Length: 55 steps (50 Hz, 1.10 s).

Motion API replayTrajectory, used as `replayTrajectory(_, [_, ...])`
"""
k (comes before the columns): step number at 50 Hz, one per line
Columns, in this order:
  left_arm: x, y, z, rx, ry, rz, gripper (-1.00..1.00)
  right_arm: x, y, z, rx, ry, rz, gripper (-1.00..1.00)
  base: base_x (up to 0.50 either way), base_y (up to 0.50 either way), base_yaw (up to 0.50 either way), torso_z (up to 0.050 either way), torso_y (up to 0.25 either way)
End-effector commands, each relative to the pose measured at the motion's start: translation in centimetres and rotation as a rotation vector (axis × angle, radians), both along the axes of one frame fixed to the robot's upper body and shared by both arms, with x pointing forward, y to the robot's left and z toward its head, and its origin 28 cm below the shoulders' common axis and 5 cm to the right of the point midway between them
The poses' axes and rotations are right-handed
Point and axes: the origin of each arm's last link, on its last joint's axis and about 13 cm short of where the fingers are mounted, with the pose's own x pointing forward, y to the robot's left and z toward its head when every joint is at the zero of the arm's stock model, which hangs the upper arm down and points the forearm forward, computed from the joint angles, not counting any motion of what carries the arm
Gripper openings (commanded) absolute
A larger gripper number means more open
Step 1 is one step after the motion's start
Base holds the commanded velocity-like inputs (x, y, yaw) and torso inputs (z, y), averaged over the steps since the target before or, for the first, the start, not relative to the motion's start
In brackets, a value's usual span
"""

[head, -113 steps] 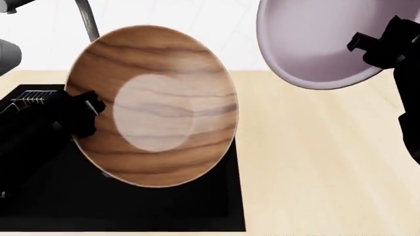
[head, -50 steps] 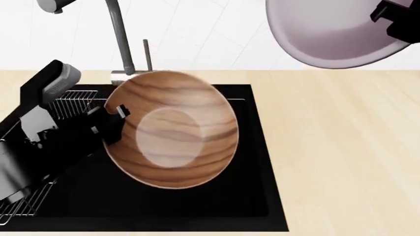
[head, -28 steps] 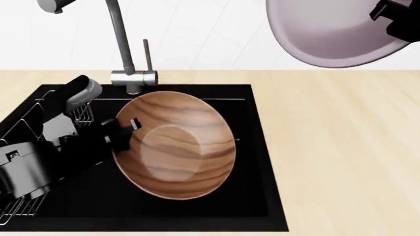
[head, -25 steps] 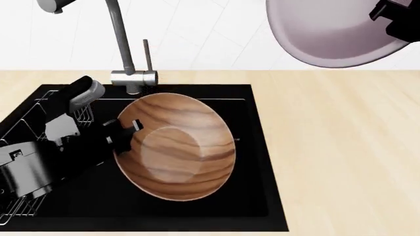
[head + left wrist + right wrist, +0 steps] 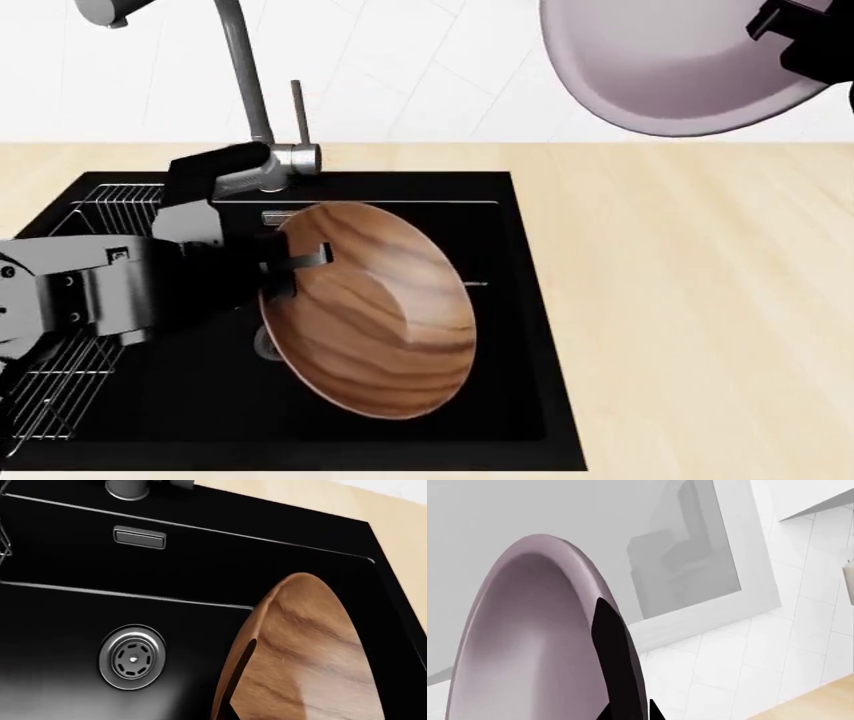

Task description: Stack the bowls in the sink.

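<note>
The brown wood-grain bowl hangs tilted inside the black sink, its open side facing right. My left gripper is shut on its left rim. In the left wrist view the bowl hangs above the basin floor near the round metal drain. The purple-grey bowl is high at the upper right, over the countertop, with my right gripper shut on its rim. In the right wrist view one dark finger lies across that bowl's rim.
The chrome faucet rises behind the sink with its base at the back edge. A wire rack fills the sink's left side. Beige wooden countertop lies right of the sink. White tiled wall behind.
My left gripper has lowered the wooden bowl deeper into the sink and rolled so the arm's grey body faces up. The right gripper and purple-grey bowl have stayed in place.
</note>
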Motion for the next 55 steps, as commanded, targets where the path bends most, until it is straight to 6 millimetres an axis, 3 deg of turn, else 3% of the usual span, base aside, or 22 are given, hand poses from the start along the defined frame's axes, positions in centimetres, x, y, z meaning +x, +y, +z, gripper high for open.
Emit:
replayTrajectory(1, [1.1, -0.9, 0.2, 0.073, 0.026, -0.04, -1.0, 0.0, -0.3, 0.2, 0.004, -0.018, -0.01, -1.0, 0.0, 0.0, 0.0, 0.0, 0.0])
replayTrajectory(17, [1.5, -1.6, -0.4, 0.089, 0.037, -0.074, -1.0, -0.1, -0.4, 0.0, 0.013, -0.018, -0.013, -1.0, 0.0, 0.0, 0.0, 0.0, 0.001])
replayTrajectory(33, [2.9, -3.8, -1.5, 0.112, 0.049, -0.168, -1.0, -0.2, -0.7, -0.1, 0.021, -0.015, -0.015, -1.0, 0.0, 0.0, 0.0, 0.0, 0.001])
replayTrajectory(55, [4.5, -3.4, -2.9, 0.216, 0.055, -0.086, -1.0, -0.1, -0.7, -0.4, 0.026, -0.015, -0.013, -1.0, 0.0, 0.0, 0.0, 0.0, 0.0])
